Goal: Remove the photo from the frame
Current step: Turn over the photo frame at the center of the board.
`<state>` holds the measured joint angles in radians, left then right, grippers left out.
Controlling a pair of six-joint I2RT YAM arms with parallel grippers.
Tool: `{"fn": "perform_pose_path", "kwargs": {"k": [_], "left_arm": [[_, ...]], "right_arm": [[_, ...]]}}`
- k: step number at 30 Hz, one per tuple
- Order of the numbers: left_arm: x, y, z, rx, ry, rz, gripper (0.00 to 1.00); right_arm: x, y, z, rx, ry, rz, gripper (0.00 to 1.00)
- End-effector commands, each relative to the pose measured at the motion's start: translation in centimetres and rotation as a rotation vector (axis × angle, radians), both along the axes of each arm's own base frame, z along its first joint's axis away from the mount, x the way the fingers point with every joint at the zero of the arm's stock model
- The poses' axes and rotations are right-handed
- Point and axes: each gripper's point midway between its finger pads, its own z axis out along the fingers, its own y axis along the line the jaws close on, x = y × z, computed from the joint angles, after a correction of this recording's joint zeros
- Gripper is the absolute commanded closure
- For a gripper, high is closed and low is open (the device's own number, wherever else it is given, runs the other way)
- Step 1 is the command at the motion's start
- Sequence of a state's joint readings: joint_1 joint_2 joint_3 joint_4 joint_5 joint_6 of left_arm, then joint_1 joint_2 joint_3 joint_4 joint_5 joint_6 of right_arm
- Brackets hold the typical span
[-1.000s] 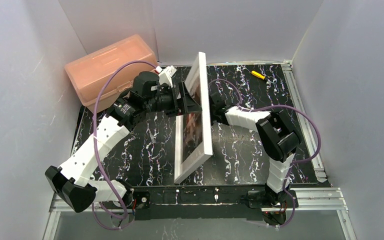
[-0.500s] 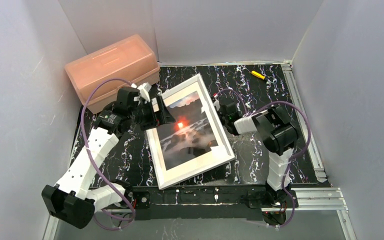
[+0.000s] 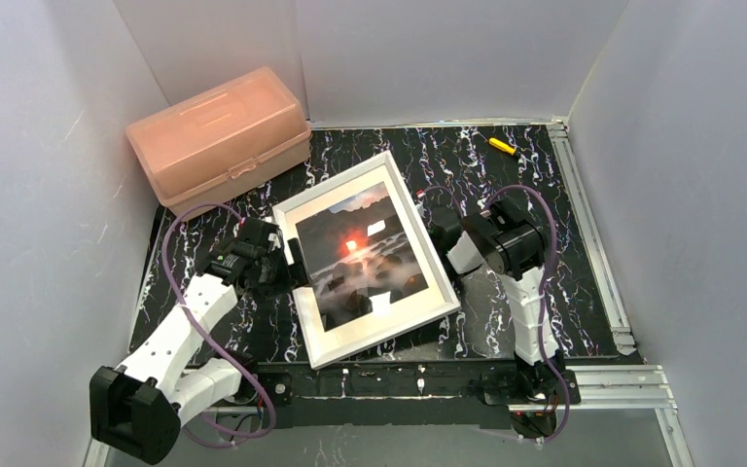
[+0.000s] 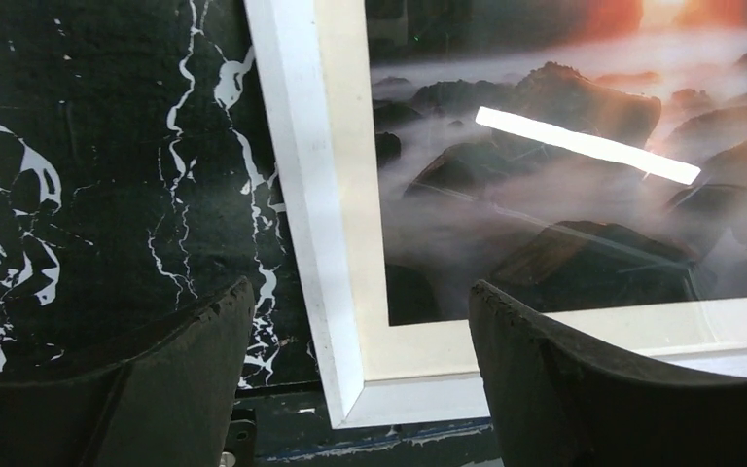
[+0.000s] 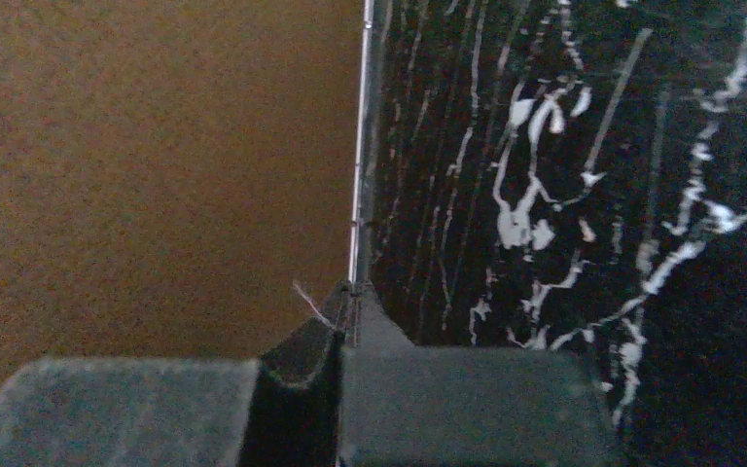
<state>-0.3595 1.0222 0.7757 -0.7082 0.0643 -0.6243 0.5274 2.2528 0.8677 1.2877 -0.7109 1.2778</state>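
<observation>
The frame [image 3: 374,334] lies face up and skewed on the black marbled table, its right side raised a little. The photo [image 3: 355,251] shows behind the glass: dark rocks, an orange glow. My left gripper [image 3: 288,272] hovers open at the frame's left edge. In the left wrist view its fingers [image 4: 195,341] straddle the white frame [image 4: 302,175] near a corner without touching it, and the photo [image 4: 545,224] fills the right. My right gripper [image 3: 439,227] is at the frame's right edge. In the right wrist view that gripper [image 5: 355,292] is shut beneath the frame's brown back [image 5: 156,165].
A pink plastic box [image 3: 219,136] stands at the back left, close behind the left arm. A small yellow object [image 3: 502,146] lies at the back right. White walls enclose three sides, and a metal rail [image 3: 593,243] runs along the right.
The frame has dropped from standing on edge to lying face up. My left gripper, already open, drew back to the left. The right gripper stayed low by the frame.
</observation>
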Motion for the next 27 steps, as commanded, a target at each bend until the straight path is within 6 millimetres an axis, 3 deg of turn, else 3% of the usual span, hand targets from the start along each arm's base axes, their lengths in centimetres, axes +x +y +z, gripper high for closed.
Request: {"fn": "perform_pose_path", "kwargs": {"k": [1,6,8,13,15,17,22,27], "left_arm": [[-0.4,1.3,-1.1,0.038,-0.005,0.075,0.21],[0.0,-1.1,-3.8,-0.081,0.032,0.066,0.29],[0.8,-2.1,-4.5,-0.128,0.013,0.06,0.35],[1.8,-2.5,-6.3,-0.129,0.003,0.043,0.46],[1.9,-2.5,-6.9,-0.113,0.026,0.028,0.53],[1.9,-2.4,-7.5,-0.096,0.048,0.017,0.63],[1.9,-2.4,-8.4,-0.083,0.06,0.0,0.78],[2.0,-2.8,-8.8,-0.086,0.08,-0.034,0.94]], "right_arm": [[0.6,-0.3,5.6,0.151,-0.22,0.004,0.99],[0.8,-1.2,5.3,0.127,-0.223,0.0,0.99],[1.1,-1.9,4.8,0.093,-0.219,-0.006,0.93],[2.0,-4.4,1.4,-0.135,-0.191,-0.038,0.92],[2.3,-6.3,-1.4,-0.345,-0.161,-0.058,0.92],[2.7,-8.4,-2.8,-0.55,-0.157,-0.08,0.92],[2.8,-13.8,-4.7,-0.851,-0.078,-0.162,0.92],[2.9,-18.9,-5.0,-1.122,-0.046,-0.258,0.91]]}}
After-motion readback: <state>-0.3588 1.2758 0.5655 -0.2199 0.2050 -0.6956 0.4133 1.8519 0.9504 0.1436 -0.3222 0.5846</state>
